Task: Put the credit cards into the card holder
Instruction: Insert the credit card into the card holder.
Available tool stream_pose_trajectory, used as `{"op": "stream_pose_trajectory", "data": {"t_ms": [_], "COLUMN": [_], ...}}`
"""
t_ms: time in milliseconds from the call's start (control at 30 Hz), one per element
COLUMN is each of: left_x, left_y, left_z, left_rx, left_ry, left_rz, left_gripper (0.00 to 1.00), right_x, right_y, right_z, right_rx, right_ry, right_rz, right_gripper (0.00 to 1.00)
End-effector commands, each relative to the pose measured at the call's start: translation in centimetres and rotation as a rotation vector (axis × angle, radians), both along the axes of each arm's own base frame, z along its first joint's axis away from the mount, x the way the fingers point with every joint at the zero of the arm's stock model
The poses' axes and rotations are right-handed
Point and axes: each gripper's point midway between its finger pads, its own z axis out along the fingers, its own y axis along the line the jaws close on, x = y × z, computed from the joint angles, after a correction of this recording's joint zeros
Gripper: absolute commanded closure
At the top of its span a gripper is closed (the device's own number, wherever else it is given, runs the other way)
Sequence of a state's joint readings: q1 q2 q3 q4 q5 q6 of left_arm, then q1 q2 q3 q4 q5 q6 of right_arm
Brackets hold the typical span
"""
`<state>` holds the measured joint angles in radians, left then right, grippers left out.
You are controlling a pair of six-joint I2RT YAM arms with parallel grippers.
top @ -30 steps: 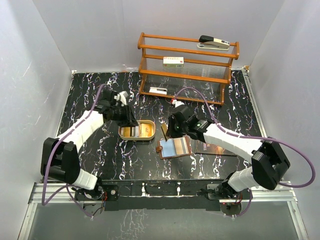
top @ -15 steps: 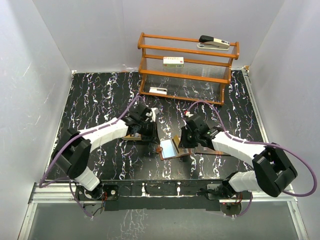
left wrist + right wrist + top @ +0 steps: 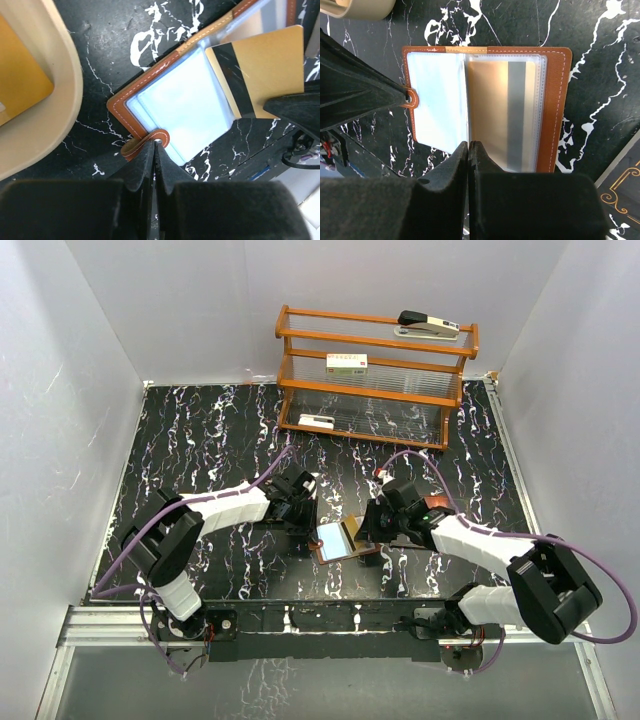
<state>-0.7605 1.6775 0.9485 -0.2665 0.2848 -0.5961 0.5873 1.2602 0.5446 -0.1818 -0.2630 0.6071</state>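
The card holder [image 3: 340, 538] is laid open on the black marble table [image 3: 200, 430], just beside a tan tray [image 3: 67, 85]. Its strap tab [image 3: 148, 138] is pinched by the closed left gripper [image 3: 154, 144]. A gold credit card [image 3: 492, 110] is seen inside a clear pocket. The right gripper [image 3: 469, 145] is shut at that pocket's edge; whether anything is held cannot be told.

**Light:** bright, even and diffuse from above. The white walls [image 3: 200, 300] read pale lilac, and you will find no hotspots on them.
**Shadows:** soft and faint, barely showing on the dark marbled table [image 3: 200, 440].
**Glare:** the clear pockets of the card holder [image 3: 337, 538] give you a blue-white sheen in all three views, washing out detail beneath.
**Focus:** in your wrist views the left gripper [image 3: 154, 145] and right gripper [image 3: 469, 147] are blurred, near-black masses, while the table beyond them is sharp.
**Exposure:** the tray [image 3: 45, 100] rim runs slightly pale.
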Motion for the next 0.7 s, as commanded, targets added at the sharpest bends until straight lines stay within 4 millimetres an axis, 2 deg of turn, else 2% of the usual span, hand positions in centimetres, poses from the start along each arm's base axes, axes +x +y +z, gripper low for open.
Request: {"op": "stream_pose_trajectory", "data": {"t_ms": [0, 300, 667], "left_x": [-0.2, -0.2, 0.0], "left_y": [1.2, 2.1, 2.2], "left_z": [-1.1, -1.4, -1.4], "left_rx": [0.062, 0.095, 0.101], "left_ry": [0.003, -0.015, -0.019], "left_rz": [0.016, 0.035, 0.046], "left_gripper": [1.00, 1.00, 0.98], "right_x": [0.1, -0.2, -0.5], "right_y": [0.7, 0.7, 1.2], "right_z": [1.1, 1.8, 1.2], "right_rx": [0.073, 0.107, 0.150], "right_ry": [-0.033, -0.051, -0.039], "right_rz": [0.015, 0.016, 0.046], "right_gripper": [1.00, 0.99, 0.99]}}
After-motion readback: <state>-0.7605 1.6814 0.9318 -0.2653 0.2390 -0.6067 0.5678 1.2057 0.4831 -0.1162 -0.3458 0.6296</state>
